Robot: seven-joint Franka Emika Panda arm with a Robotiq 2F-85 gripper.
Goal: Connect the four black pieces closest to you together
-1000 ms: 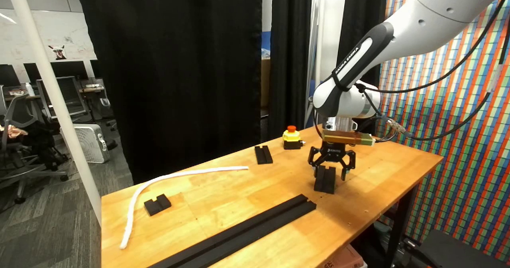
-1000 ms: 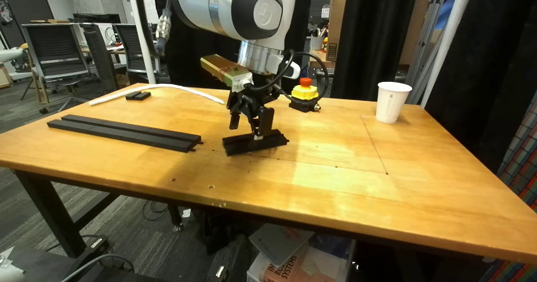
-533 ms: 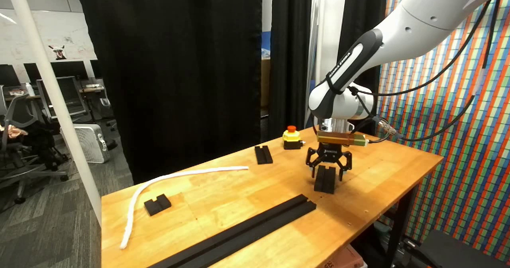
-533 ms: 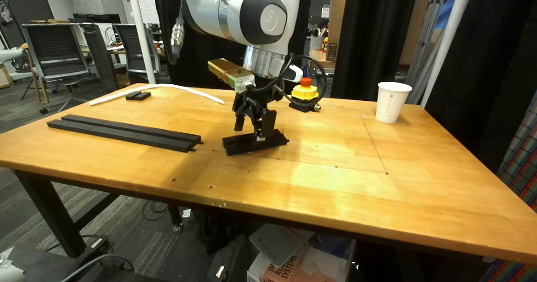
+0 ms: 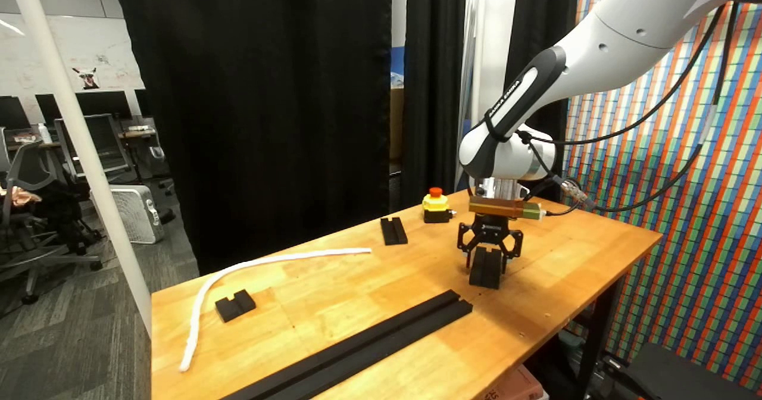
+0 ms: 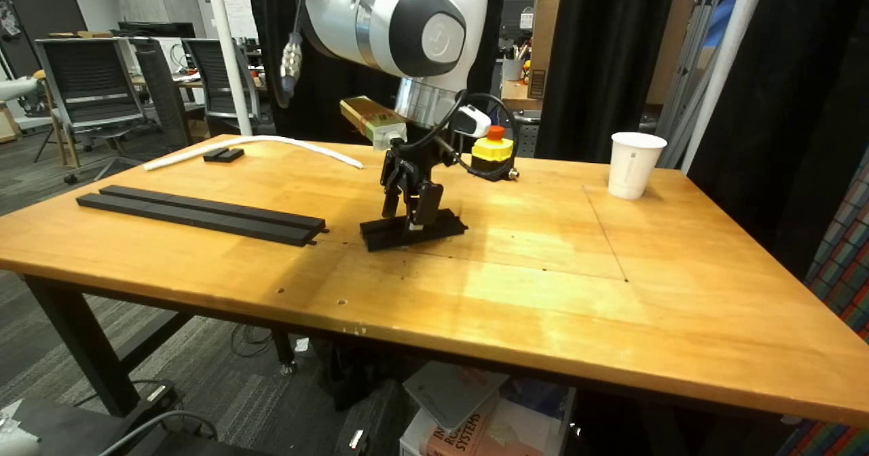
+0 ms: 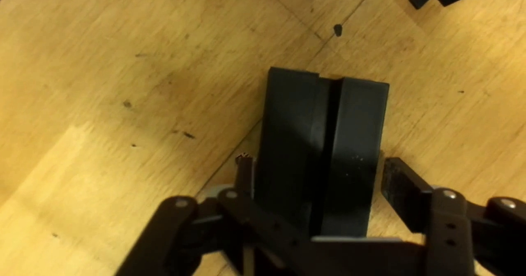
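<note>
Straddling the loose black piece (image 7: 296, 140), my remote gripper (image 7: 318, 170) had jaws apart; the black strip (image 6: 200, 217) lay near that piece.

Heavy black curtains (image 5: 256, 120), wooden table (image 6: 543, 300), grey carpet (image 5: 65, 352), office chairs (image 6: 95, 83), white wall (image 5: 89, 40), multicoloured patterned wall (image 5: 732, 209)

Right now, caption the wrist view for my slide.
Open gripper astride a grooved black bar on the wooden tabletop.
</note>
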